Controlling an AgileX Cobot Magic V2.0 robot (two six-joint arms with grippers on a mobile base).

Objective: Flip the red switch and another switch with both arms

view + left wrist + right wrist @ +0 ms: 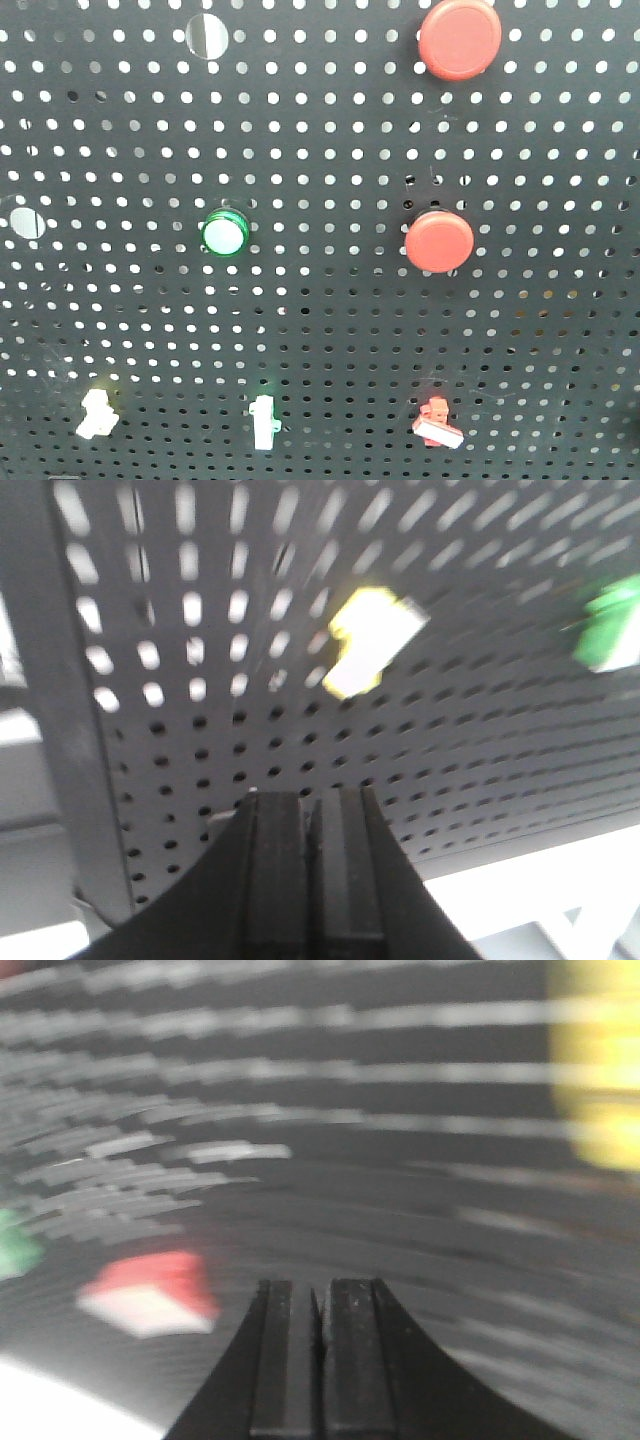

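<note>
Two arms face pegboard (450,740): left jaws clenched below yellow switch (365,645), right jaws clenched near red switch (150,1295).

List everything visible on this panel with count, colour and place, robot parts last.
pegboard: one, dark grey, fills the front view
round push buttons: two, red, upper right and mid right
round button: one, green ring with white centre, left of middle
red switch: one, red body with white lever, bottom right
chunky yellow switch: one, yellow body with white lever, bottom left
slim toggle: one, white with green tinge, bottom centre
large round holes: two, top left and left edge
left gripper: one, black, shut
right gripper: one, black, shut
</note>
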